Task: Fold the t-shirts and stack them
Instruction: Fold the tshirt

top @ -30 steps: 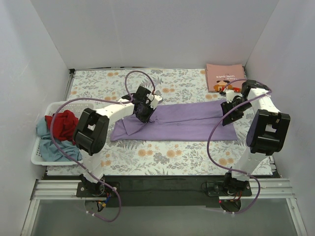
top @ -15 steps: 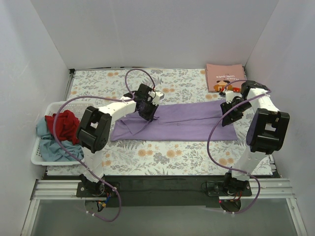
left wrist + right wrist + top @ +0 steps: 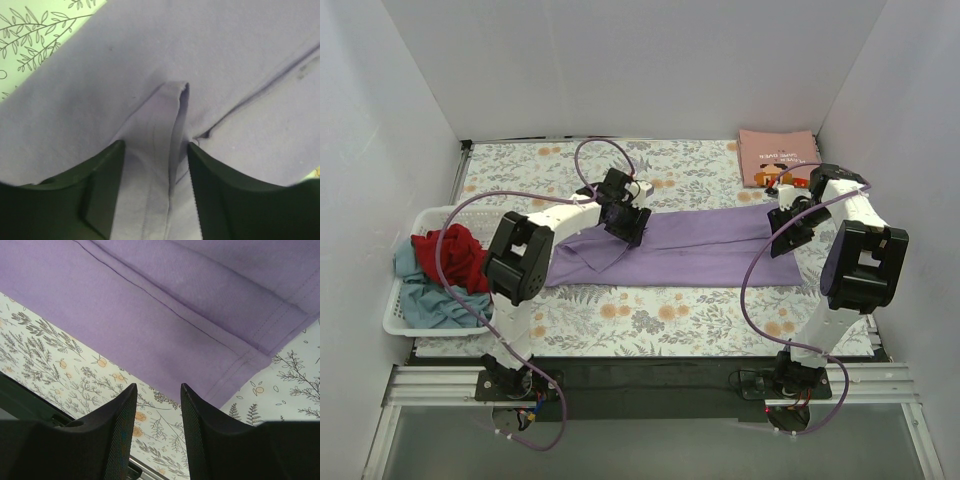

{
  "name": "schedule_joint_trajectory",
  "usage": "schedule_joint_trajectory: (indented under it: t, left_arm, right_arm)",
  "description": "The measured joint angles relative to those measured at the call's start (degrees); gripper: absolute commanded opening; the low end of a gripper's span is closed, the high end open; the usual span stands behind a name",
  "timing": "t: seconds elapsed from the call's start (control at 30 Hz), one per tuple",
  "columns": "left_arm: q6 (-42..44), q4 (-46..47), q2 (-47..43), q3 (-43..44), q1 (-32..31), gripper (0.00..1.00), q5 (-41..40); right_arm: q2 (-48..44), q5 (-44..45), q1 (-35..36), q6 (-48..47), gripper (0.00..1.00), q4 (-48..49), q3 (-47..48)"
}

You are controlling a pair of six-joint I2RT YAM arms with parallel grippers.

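Observation:
The lavender-purple t-shirt (image 3: 690, 250) lies folded into a long strip across the floral table cloth. My left gripper (image 3: 625, 222) hovers low over its left part. In the left wrist view the left gripper (image 3: 155, 145) is open, and a raised ridge of purple cloth (image 3: 172, 115) runs loose between the jaws. My right gripper (image 3: 788, 228) is at the strip's right end. Seen from the right wrist, this gripper (image 3: 158, 386) is open and empty above the table cloth (image 3: 75, 355), just off the shirt's hem (image 3: 240, 365). A folded salmon-pink t-shirt (image 3: 778, 156) rests at the back right.
A white basket (image 3: 398, 318) at the left table edge holds a crumpled red t-shirt (image 3: 450, 255) and a grey-blue one (image 3: 420, 300). White walls close in the table on three sides. Purple cables loop over both arms.
My left gripper has opened and released the purple fold it was pinching, shifting slightly right. The right arm has stayed put.

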Motion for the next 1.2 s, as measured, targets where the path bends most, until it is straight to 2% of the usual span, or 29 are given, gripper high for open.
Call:
schedule_joint_trajectory:
  t: [0.1,0.23,0.3,0.33,0.43,0.63,0.77,0.87,0.97,1.07,1.13,1.2]
  left_arm:
    - [-0.6,0.3,-2.1,-1.5,0.4,0.55,1.8]
    - [-1.2,0.1,-8.4,-4.1,1.4,0.50,4.1]
    - [-1.3,-0.3,-12.4,-5.1,2.5,0.44,4.6]
    - [-1.2,-0.5,-14.3,-5.5,3.1,0.36,4.6]
    - [-0.8,-1.8,-18.5,-6.8,4.7,0.25,4.5]
    - [-0.1,-5.2,-19.7,-14.4,7.0,0.25,3.6]
    - [-0.6,-6.6,-18.2,-20.5,6.9,0.25,2.4]
    - [-0.9,-7.0,-16.0,-22.1,7.1,0.24,1.4]
    - [-1.6,-7.6,-14.4,-20.7,8.6,0.23,2.3]
    - [-1.3,-10.6,-9.9,-15.8,11.4,0.20,4.7]
    - [0.0,-14.2,-4.6,-8.4,14.0,0.17,6.0]
    - [2.1,-17.2,3.4,3.1,16.6,0.17,6.0]
  right_arm:
    - [0.0,0.0,0.0,0.0,0.47,0.0,0.0]
    - [0.0,-0.2,0.0,0.0,0.46,0.0,0.0]
    - [0.0,-0.2,0.1,0.0,0.44,0.0,0.0]
    - [0.0,-0.3,0.1,0.0,0.43,0.0,0.0]
    - [0.0,-0.5,0.7,0.0,0.36,0.0,0.0]
    - [2.4,-1.3,4.2,0.6,0.35,0.1,2.7]
    - [5.4,-1.2,6.7,1.2,0.35,1.3,5.0]
    - [7.6,-0.5,7.8,1.4,0.34,2.4,5.1]
    - [8.7,0.7,8.4,1.5,0.34,3.8,3.8]
    - [8.6,1.1,8.9,1.5,0.35,4.4,1.7]
    - [8.3,0.7,9.3,1.6,0.37,4.2,0.4]
    - [7.2,-0.3,9.6,1.6,0.38,3.6,0.0]
